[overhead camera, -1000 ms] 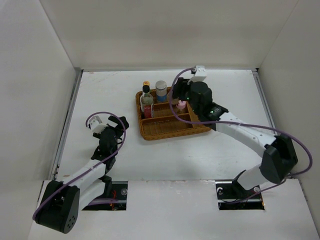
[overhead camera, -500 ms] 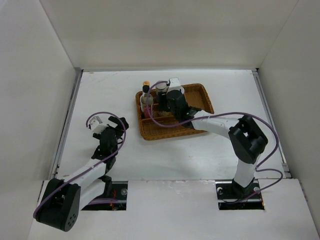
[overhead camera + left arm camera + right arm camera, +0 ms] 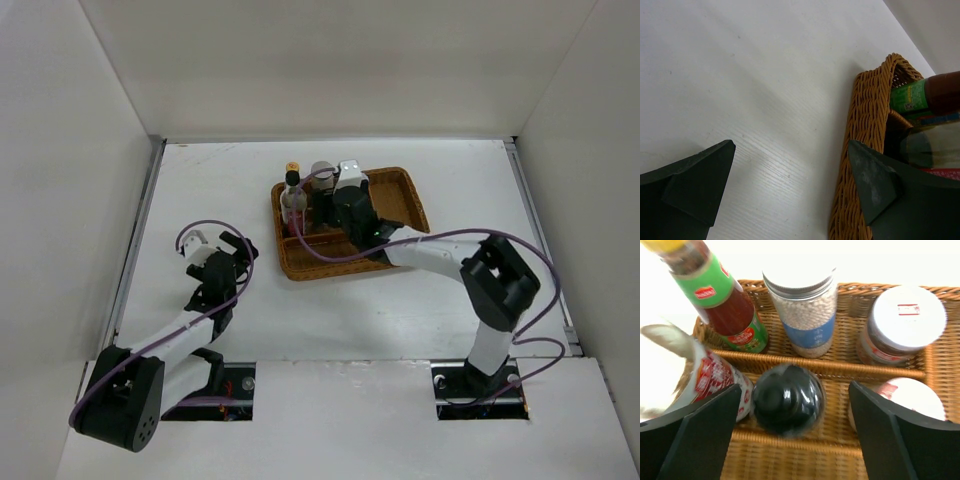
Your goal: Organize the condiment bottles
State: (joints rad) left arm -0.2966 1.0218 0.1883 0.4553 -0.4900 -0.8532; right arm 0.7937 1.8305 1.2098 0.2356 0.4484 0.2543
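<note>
The left arm [image 3: 185,335] is sitting folded low, left pincer [image 3: 790,167] gaping wide; the right arm [image 3: 440,250] is standing outstretched, right pincer [image 3: 792,407] splayed, gripping nothing.

We're looking at a flat white table [image 3: 450,300], and directly on it sits a brown rectangular divided wicker tray [image 3: 398,198], toward the far middle.

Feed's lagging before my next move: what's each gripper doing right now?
Left gripper: open, empty.
Right gripper: open, straddling the black-capped bottle, not gripping it.

6 bottles [image 3: 807,320] upright in tray [image 3: 855,288], 2 rows
</note>
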